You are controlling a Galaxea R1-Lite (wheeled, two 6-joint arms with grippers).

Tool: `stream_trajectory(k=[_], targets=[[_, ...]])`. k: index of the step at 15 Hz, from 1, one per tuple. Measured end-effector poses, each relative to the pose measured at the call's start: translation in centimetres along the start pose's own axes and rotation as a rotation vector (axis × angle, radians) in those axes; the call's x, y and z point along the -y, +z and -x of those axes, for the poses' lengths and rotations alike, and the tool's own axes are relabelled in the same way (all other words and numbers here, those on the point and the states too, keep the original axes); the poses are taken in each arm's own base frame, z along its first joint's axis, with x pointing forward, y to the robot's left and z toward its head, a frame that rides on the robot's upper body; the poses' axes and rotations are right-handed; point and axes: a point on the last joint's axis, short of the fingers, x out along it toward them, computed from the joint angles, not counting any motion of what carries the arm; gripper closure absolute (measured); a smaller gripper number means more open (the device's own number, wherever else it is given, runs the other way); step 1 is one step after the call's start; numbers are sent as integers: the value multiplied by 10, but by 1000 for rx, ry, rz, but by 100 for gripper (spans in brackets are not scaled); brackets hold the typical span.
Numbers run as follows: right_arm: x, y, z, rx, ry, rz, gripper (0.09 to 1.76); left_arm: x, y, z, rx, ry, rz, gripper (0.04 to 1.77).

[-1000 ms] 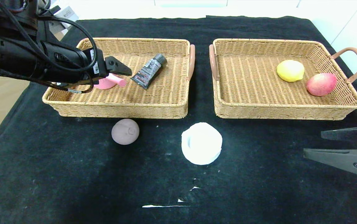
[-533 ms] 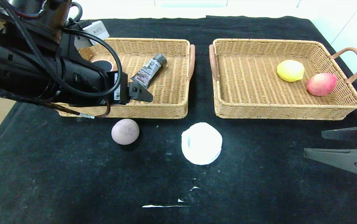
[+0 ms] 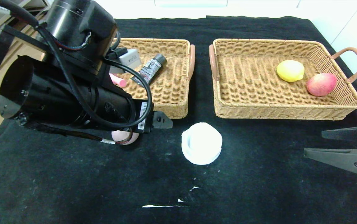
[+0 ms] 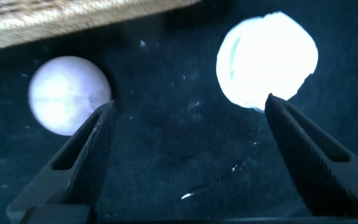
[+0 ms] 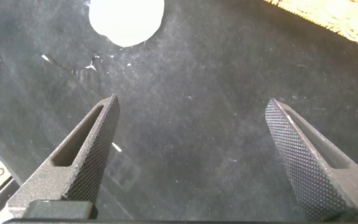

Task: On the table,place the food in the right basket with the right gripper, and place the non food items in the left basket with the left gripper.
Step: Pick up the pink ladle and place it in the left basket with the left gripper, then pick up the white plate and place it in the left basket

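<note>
The left gripper (image 3: 162,120) is hanging empty with its jaws spread wide, just off the front edge of the left basket (image 3: 169,93) and above the table (image 3: 72,186), with the white dish (image 3: 201,143) and the mauve ball (image 4: 68,94) lying apart on the cloth below it. The dish looks like its target: the gripper should be centring over it, straddling the rim with both fingers, and closing only once low enough. The right gripper (image 3: 346,146) is waiting open near the table's right edge; it is staying still.
</note>
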Motion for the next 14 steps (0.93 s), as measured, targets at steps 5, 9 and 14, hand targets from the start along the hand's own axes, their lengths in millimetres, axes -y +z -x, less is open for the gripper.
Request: stream_trajectory(k=[5, 9, 14], targets=[[0, 0, 0, 1, 0, 0, 14, 15, -9, -24, -60, 12, -38, 10], [0, 0, 0, 2, 0, 1, 14, 23, -12, -41, -76, 43, -57, 9], [0, 0, 0, 2, 0, 1, 14, 36, -12, -55, -83, 49, -71, 9]])
